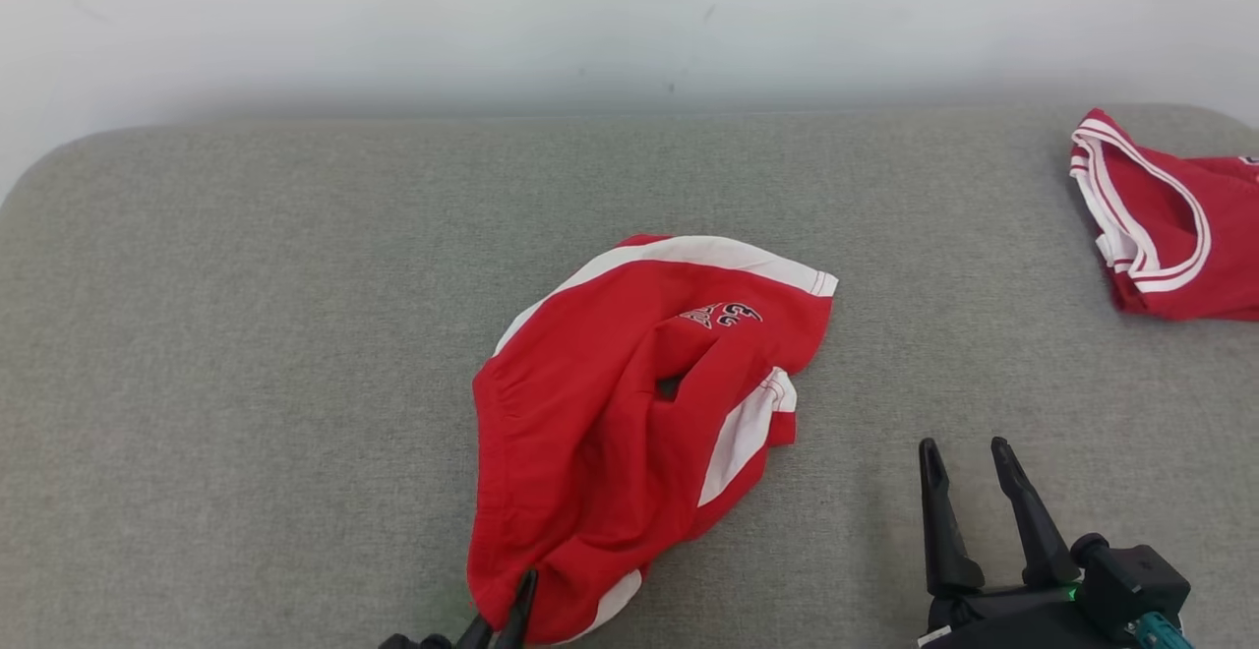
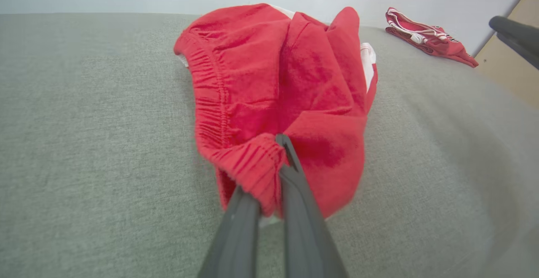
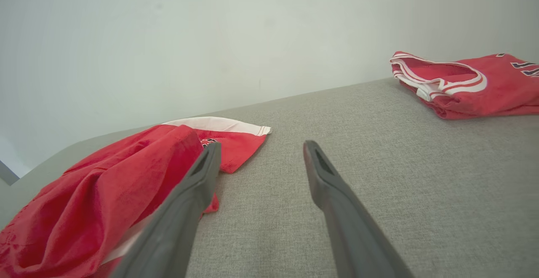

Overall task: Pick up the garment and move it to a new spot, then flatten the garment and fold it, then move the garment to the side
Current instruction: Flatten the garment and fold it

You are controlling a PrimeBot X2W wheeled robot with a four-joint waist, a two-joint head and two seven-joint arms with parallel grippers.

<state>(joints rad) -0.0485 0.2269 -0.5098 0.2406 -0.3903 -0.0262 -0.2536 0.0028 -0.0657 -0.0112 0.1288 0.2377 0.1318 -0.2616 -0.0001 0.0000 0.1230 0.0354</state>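
The right gripper (image 1: pixel 964 446) has two long, dark, tapering fingers (image 1: pixel 1023 516) on a black base (image 1: pixel 1131 580), with a small green light (image 1: pixel 1067 592) and a teal cable (image 1: pixel 1161 631).

The left gripper with its two long dark fingers (image 1: pixel 509 612) showed at the bottom edge of the head view. Only the finger ends were visible, pointing up and slightly to the right. Its jaws were pinched together on the gathered elastic band of the crumpled red cloth shorts with white trim (image 2: pixel 269 80). The right gripper, likewise dark and two-fingered (image 1: pixel 965 450), sat at the lower right of the head view. Its fingers were spread wide in a V, pointed away from the robot, and held nothing.
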